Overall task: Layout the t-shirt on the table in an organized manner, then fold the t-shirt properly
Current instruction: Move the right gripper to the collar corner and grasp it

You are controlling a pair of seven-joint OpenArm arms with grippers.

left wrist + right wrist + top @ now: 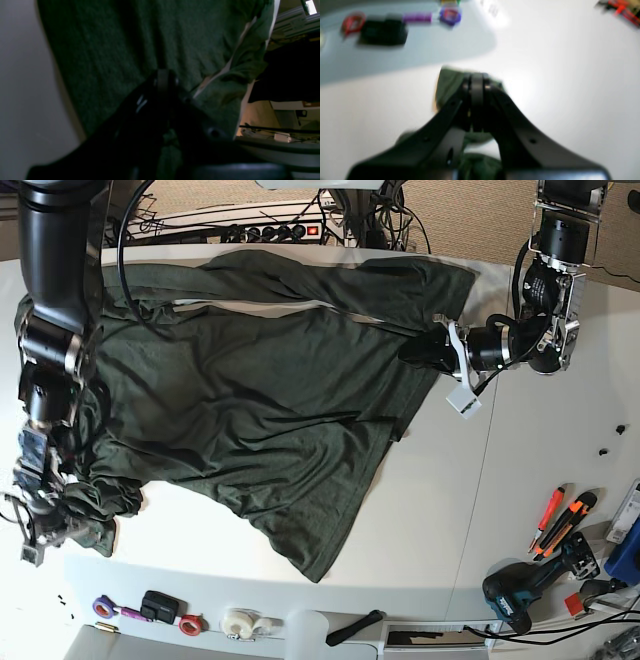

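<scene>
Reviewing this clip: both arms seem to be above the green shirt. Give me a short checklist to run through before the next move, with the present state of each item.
1. Left gripper shut on the t-shirt: not ok; the jaws are closed but empty, above the shirt's edge by the sleeve.
2. Right gripper shut on fabric: not ok; green cloth shows beneath the closed, empty jaws.
3. Shirt laid out flat: not ok; it is wrinkled, and bunched at the corner beneath the right gripper.
4. Shirt fully on the table: cannot tell; its far edge lies near the power strip.
5. Tools clear of the shirt: ok; they lie apart from it.
6. Tape rolls clear of the hem: ok.
</scene>
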